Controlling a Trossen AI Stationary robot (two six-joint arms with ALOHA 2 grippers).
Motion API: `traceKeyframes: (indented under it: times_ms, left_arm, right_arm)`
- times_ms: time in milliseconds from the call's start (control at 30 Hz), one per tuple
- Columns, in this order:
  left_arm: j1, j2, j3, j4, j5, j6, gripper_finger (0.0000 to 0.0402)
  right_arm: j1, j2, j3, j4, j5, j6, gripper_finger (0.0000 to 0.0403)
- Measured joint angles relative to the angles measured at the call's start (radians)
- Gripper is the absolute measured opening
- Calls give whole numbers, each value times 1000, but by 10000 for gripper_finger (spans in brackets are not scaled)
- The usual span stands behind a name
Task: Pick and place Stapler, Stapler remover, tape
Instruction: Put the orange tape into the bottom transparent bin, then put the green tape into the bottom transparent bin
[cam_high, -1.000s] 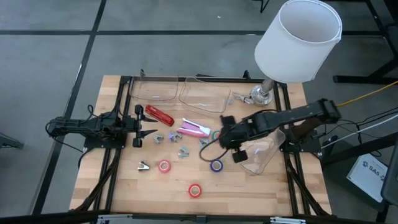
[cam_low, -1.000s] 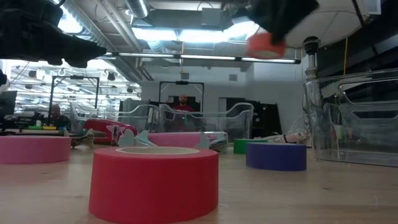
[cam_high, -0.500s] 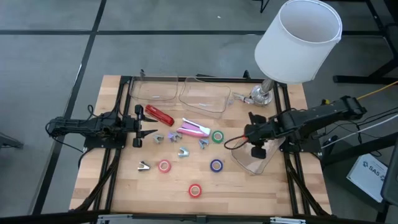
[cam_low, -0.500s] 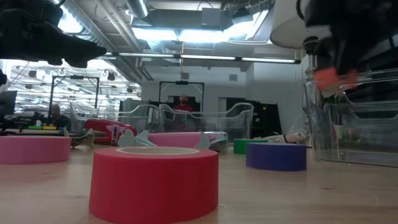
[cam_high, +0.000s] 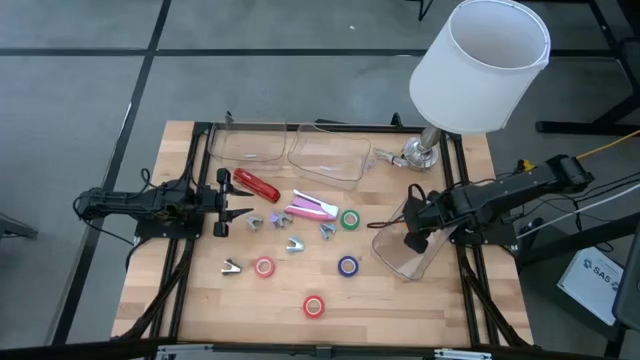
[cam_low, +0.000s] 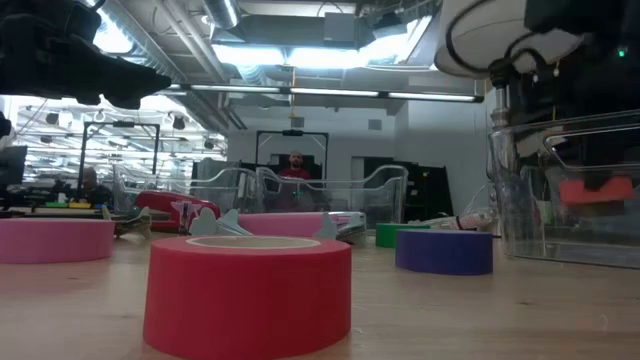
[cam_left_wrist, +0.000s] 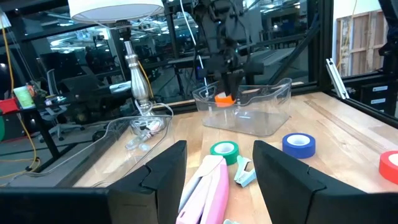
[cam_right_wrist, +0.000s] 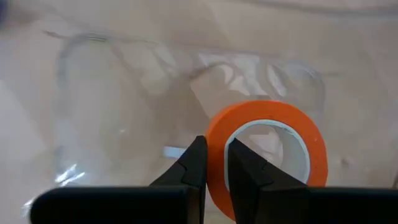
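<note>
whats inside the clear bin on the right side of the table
An orange tape roll, pinched at its rim in the right gripper, whose jaws reach down into the clear bin. From above the arm covers the roll, and the rest of the bin floor looks bare.

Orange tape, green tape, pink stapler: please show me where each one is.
orange tape (cam_right_wrist: 266, 140): right wrist view, ring's top band.
green tape (cam_high: 349, 220): high view, ring's rim.
pink stapler (cam_high: 311, 207): high view, body's middle.
</note>
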Motion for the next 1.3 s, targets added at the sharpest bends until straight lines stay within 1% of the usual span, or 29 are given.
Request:
traceKeyframes:
  times_ms: [133, 200, 267, 367, 500, 767, 900, 1033, 1300]
  left_arm:
    - [0, 0, 0, 0, 0, 0, 182]
    - [0, 0, 0, 0, 0, 0, 182]
    - [0, 0, 0, 0, 0, 0, 182]
    - [0, 0, 0, 0, 0, 0, 182]
    - [0, 0, 0, 0, 0, 0, 182]
    - [0, 0, 0, 0, 0, 0, 182]
    - [0, 0, 0, 0, 0, 0, 182]
    - [0, 0, 0, 0, 0, 0, 182]
    - [0, 0, 0, 0, 0, 0, 182]
  right_arm:
    - [0, 0, -37, 15, 76, 69, 44]
    - [0, 0, -43, 19, 117, 88, 45]
    - [0, 0, -44, 19, 137, 90, 46]
    - [0, 0, -44, 19, 140, 89, 54]
    - [-7, 0, -44, 19, 141, 92, 75]
    - [-44, 0, -44, 29, 141, 91, 138]
    - [-45, 0, -44, 33, 141, 90, 161]
    - [-45, 0, -26, 46, 122, 89, 169]
    - [-45, 7, 99, 46, 72, 36, 170]
